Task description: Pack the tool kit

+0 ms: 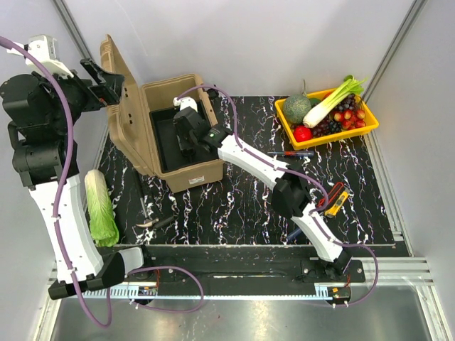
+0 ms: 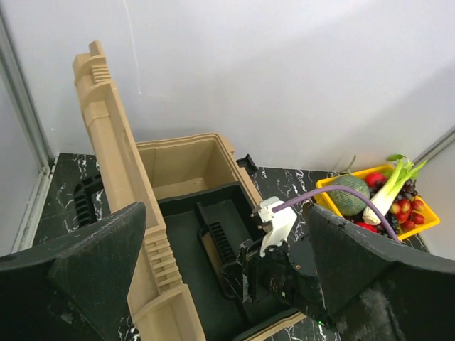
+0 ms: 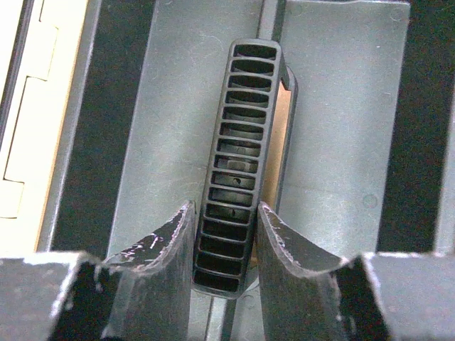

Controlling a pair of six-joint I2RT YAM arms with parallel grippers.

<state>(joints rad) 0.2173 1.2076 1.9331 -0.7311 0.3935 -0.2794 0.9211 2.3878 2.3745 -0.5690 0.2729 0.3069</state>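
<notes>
The tan toolbox (image 1: 186, 175) stands open at the back left, its ribbed lid (image 1: 121, 117) upright. The black inner tray (image 1: 165, 142) sits inside it. My right gripper (image 1: 183, 138) reaches down into the box. In the right wrist view it (image 3: 224, 209) is shut on the tray's ribbed black handle (image 3: 238, 128), one finger on each side. My left gripper (image 1: 106, 87) is up at the lid's top edge. In the left wrist view it (image 2: 224, 209) is wide open, with the lid (image 2: 117, 177) just inside its left finger (image 2: 92, 263).
On the marble mat lie a red-and-blue screwdriver (image 1: 291, 153), pliers (image 1: 153, 222), an orange-and-yellow tool (image 1: 334, 202) by the right arm, and a napa cabbage (image 1: 102, 206) at the left. A yellow tray of vegetables (image 1: 359, 131) stands at the back right.
</notes>
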